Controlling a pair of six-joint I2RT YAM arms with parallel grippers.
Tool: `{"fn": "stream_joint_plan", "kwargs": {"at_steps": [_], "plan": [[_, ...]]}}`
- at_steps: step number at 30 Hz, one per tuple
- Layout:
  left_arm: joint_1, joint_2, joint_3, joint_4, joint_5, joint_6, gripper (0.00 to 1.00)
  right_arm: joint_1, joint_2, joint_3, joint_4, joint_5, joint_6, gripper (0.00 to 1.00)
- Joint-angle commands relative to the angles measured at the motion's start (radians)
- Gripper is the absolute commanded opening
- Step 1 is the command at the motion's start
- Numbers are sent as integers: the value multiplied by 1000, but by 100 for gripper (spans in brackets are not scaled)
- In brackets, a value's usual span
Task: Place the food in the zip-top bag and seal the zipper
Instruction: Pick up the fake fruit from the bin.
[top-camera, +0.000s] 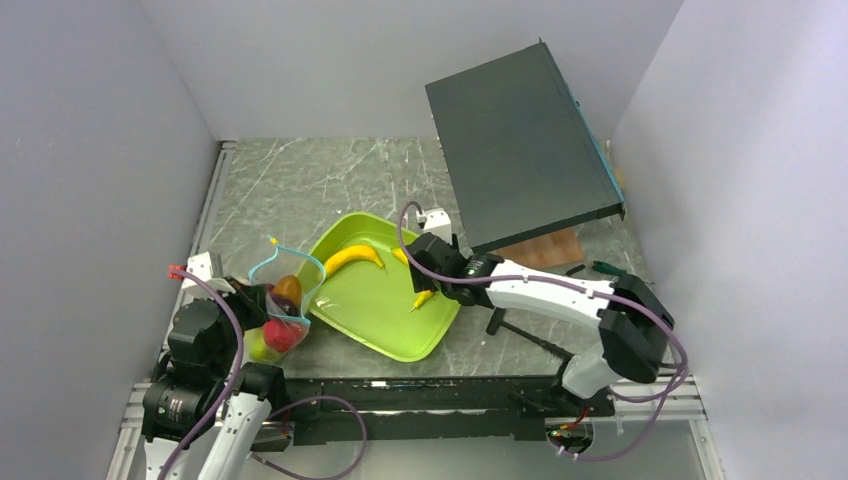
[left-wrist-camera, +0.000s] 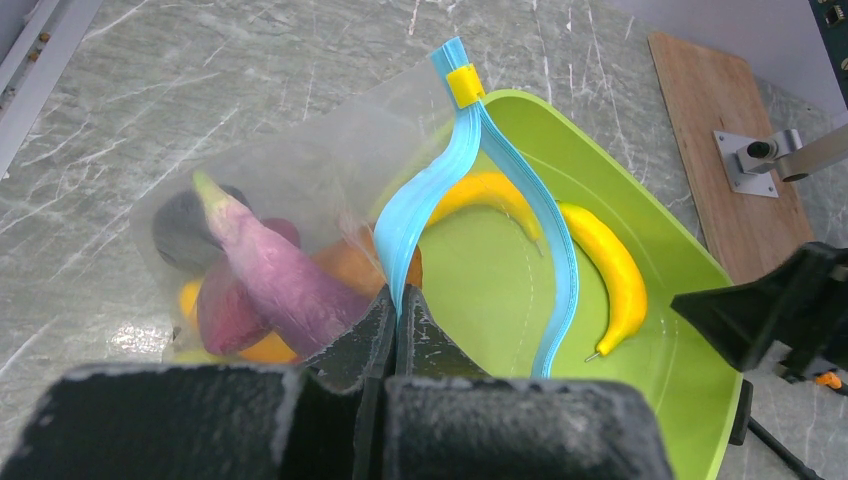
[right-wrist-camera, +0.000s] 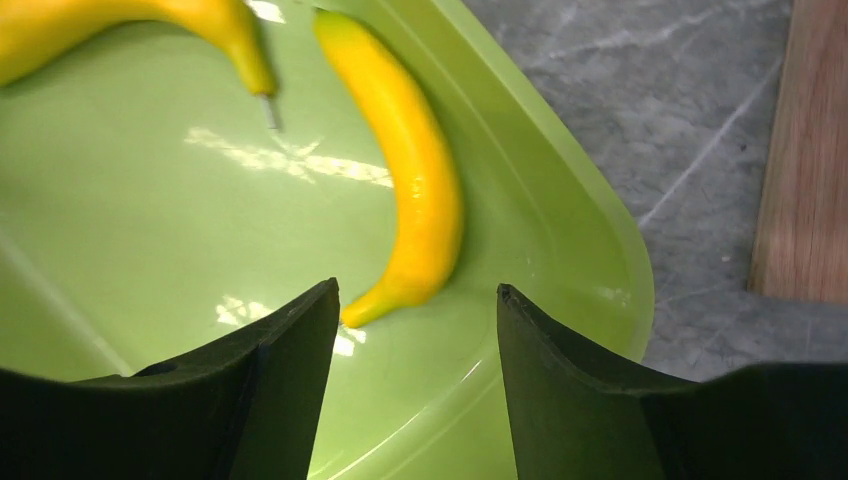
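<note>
Grey marble tabletop (top-camera: 300, 190), lime-green plastic tray (top-camera: 400, 335). Yellow toy banana (right-wrist-camera: 420, 190) lengthwise along tray rim, tip pointing between spread jaws of right gripper (right-wrist-camera: 415, 290). Left gripper (left-wrist-camera: 397, 320) pinches light-blue zipper strip (left-wrist-camera: 420, 215) of clear plastic bag (left-wrist-camera: 300, 170).

The upper banana (right-wrist-camera: 120, 22) runs off the right wrist view's top-left edge, and the left gripper (left-wrist-camera: 397, 302) with its black body hides the zip-top bag's (left-wrist-camera: 290, 190) lower part in its own view.

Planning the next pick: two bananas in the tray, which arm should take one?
Right: the right gripper hangs open over a banana in the tray; the left gripper is shut on the zipper.
</note>
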Motion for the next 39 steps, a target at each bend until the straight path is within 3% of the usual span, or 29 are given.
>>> {"fn": "stream_joint_plan", "kwargs": {"at_steps": [1,11,26,34,39], "plan": [[-4,6,1,52,3,10,0,-19,77,13,-4,128,98,60],[-5,-1,0,50,1,8,0,-73,160,-50,178,-9,61,54],[-5,6,0,51,5,10,0,-105,256,-41,243,-106,49,42],[-5,14,-1,56,13,14,0,-106,241,-14,209,-123,49,26],[-5,7,-2,55,8,10,0,-105,184,13,178,-147,46,5]]}}
